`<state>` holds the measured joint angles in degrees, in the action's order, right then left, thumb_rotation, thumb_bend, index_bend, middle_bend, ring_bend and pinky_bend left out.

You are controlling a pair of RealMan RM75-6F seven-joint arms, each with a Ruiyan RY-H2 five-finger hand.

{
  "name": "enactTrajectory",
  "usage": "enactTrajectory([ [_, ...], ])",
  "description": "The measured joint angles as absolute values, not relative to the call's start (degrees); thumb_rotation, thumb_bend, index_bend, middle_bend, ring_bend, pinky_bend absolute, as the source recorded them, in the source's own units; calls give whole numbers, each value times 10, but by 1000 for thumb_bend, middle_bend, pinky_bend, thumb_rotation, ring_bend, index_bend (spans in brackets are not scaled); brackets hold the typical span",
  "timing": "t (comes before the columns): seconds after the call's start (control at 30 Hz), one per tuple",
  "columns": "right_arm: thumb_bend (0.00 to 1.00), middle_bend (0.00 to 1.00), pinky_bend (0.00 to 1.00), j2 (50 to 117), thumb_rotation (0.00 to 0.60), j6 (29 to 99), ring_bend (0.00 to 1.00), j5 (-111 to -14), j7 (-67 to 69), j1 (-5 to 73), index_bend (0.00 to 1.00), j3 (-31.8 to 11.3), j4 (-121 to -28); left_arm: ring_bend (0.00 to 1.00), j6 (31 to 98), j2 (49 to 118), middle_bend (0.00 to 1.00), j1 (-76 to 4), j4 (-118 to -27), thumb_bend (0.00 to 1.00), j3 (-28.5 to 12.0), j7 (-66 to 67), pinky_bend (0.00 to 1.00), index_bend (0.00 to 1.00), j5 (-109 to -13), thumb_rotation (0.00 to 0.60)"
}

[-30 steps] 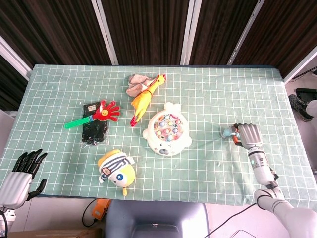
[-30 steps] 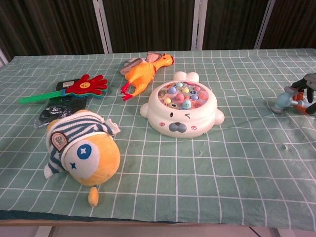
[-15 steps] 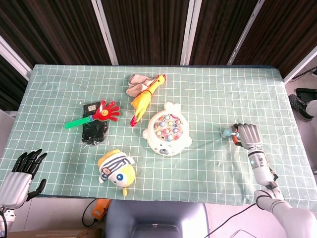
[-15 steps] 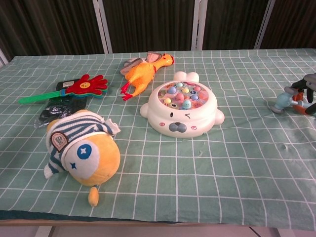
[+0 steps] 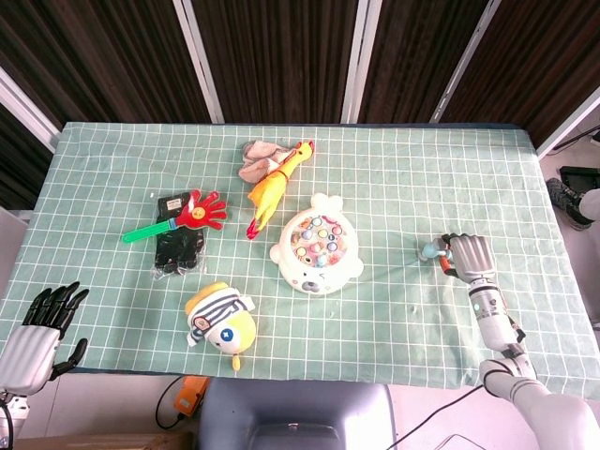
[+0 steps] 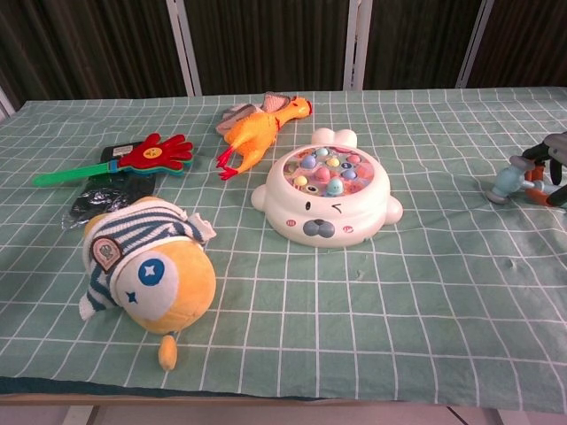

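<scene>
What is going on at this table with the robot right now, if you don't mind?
The right hand grips a small blue toy near the right side of the green checked table. The left hand hangs open off the table's near left corner, holding nothing. A white fishing game, rubber chicken, plush duck and red hand clapper lie untouched.

A green checked tablecloth [image 5: 394, 178] covers the table before dark slatted wall panels [image 5: 272, 56].

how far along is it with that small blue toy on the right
Early. The right hand has closed around the small blue toy, which looks to rest on the green cloth, not lifted. The left hand hangs open off the table's corner. Lifting and moving remain.
</scene>
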<state>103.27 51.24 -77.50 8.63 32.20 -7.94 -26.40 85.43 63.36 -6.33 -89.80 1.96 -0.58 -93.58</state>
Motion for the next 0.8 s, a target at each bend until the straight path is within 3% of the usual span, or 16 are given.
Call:
enactTrajectory([
  [0.4, 616, 695, 672, 1009, 600, 547, 632, -781, 75, 322, 968, -85, -297, 0, 857, 633, 0, -62, -897, 422, 20, -10, 22, 0, -938, 600],
  [0.8, 615, 695, 654, 909, 600, 571, 632, -775, -23, 332, 962, -106, -478, 0, 861, 633, 0, -62, -897, 422, 20, -11, 22, 0, -943, 600],
])
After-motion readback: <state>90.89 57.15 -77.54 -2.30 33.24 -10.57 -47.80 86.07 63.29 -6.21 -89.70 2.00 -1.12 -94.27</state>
